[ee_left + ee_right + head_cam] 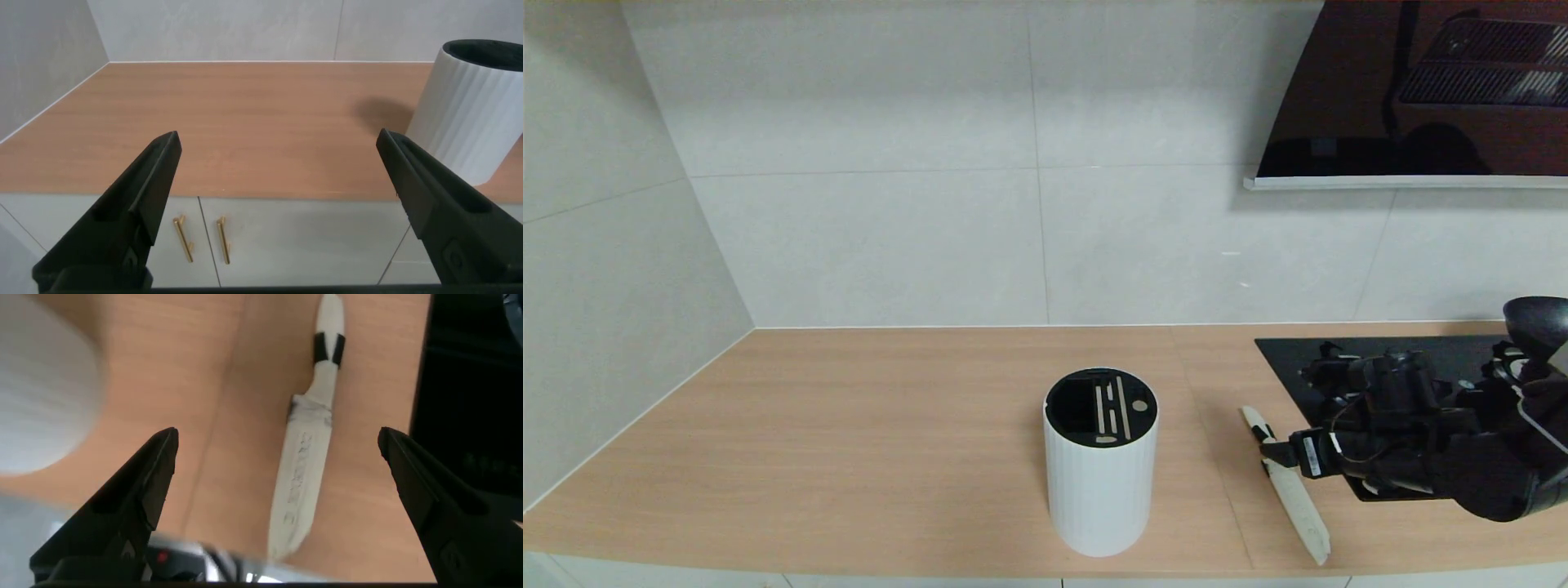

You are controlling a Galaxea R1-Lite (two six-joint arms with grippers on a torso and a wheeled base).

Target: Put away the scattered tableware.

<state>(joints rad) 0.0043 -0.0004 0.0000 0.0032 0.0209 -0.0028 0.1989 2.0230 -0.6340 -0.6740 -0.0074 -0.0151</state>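
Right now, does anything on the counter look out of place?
Yes: the white knife lies loose on the counter between the ribbed holder and the cooktop, not slotted in. The right gripper sits open above it.

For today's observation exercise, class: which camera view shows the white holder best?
Head view: the white holder stands whole, slotted black top visible. Left wrist view catches its ribbed side; right wrist view, a blurred edge.

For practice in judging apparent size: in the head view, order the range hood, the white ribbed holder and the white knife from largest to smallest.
1. Range hood, largest though cut off at the edge.
2. White ribbed holder.
3. White knife, nearly as long as the holder is tall but far slimmer.
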